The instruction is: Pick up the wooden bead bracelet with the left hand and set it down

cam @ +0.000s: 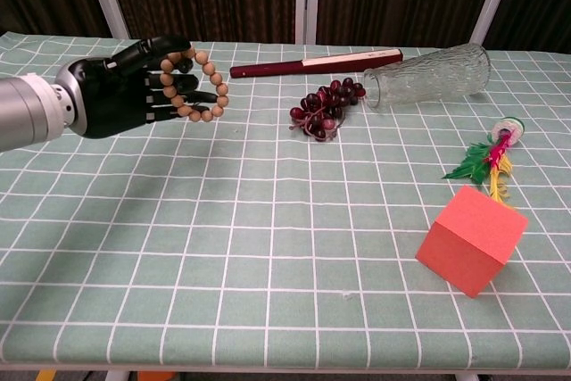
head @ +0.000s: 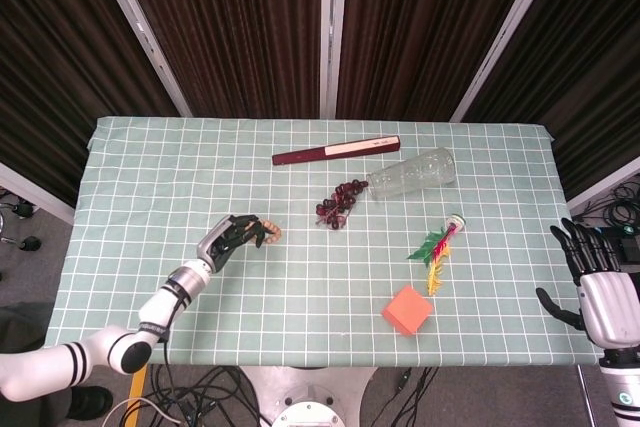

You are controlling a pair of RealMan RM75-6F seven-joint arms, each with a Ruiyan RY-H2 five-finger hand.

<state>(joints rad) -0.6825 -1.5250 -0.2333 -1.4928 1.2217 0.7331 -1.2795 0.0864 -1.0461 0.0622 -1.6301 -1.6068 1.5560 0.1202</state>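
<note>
Wooden bead bracelet point(cam: 202, 86) looped over left hand point(cam: 134, 95) fingers point(cam: 169, 100), thumb pinching top beads.

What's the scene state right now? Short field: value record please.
left hand: holds the wooden bead bracelet on its fingers, above the table
right hand: off the table's right edge, fingers apart, holding nothing
table: green checked cloth
grapes: mid table, beside the mouth of the glass vase
glass vase: lying on its side
red fan: closed, far side of table
orange cube: near right
feather toy: behind the cube
</note>
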